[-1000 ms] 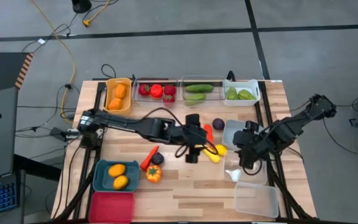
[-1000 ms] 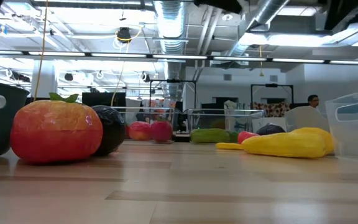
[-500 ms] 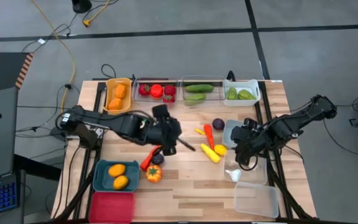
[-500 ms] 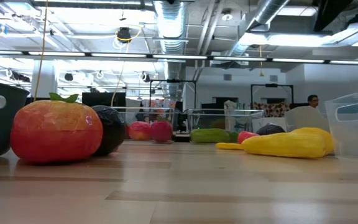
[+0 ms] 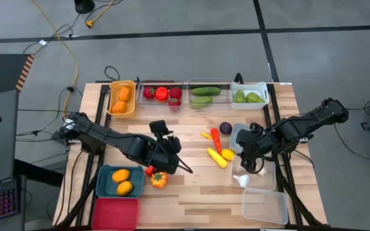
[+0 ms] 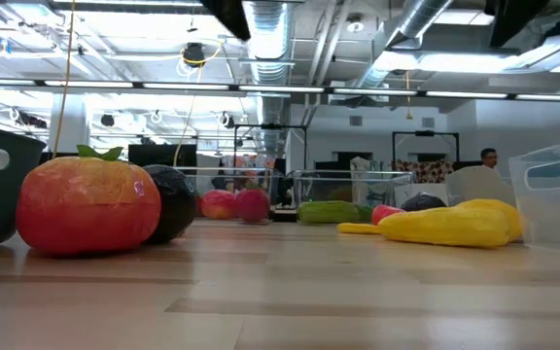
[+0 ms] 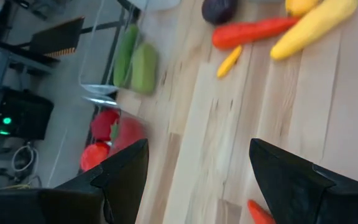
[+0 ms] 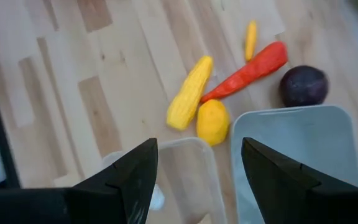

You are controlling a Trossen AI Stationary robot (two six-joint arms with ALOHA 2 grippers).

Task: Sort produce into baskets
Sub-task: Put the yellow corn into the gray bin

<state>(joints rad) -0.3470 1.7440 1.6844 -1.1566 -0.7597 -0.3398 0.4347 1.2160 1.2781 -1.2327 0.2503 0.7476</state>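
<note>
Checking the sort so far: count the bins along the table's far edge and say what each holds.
4. Orange-yellow bin with orange pieces, a clear bin with red pieces, another clear bin with green pieces, and the white bin with green pieces. None seem hidden.

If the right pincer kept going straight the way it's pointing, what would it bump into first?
Probably the clear bin right under the open right pincer. Just beyond it lie the round yellow fruit and the long yellow vegetable. Depth is hard to judge.

Both arms are black and jointed; the left arm (image 5: 117, 142) and right arm (image 5: 300, 128) end in dark, wedge-shaped fingers (image 7: 120, 180).
</note>
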